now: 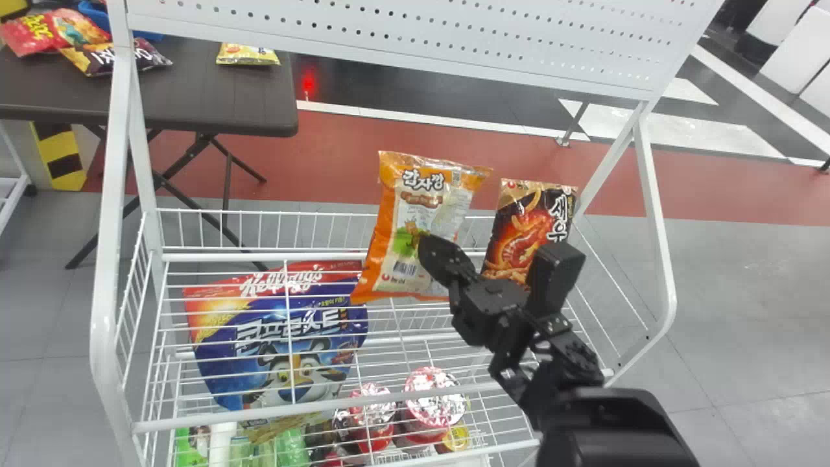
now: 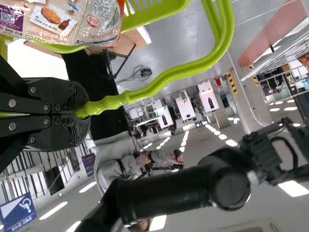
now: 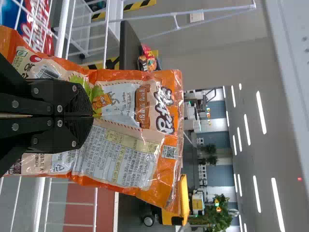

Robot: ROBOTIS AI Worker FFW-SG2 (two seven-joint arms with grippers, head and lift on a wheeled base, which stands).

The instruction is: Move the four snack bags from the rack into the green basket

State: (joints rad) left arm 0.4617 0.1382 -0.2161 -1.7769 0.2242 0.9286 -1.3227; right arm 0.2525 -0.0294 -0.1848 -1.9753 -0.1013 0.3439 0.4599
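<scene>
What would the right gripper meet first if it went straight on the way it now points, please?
The orange snack bag in its jaws would travel with the right gripper; past that, the rack's rear wire rail may come first, though depth and height are unclear.

Basket point(image 2: 169, 76): lime green | Rack point(image 1: 389, 403): white | Table point(image 1: 194, 97): dark brown

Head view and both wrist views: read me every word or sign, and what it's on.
"감자깡": orange bag.
"새우": black bag, any rest hidden by the right arm.
"Kellogg's" and "콘푸로스트": blue cereal bag, behind rack wires.
"?": blue sign; its smaller line is unreadable.
Too small or blurred: remaining print on these bags, the bag in the green basket, the table bags, the cup lids.
</scene>
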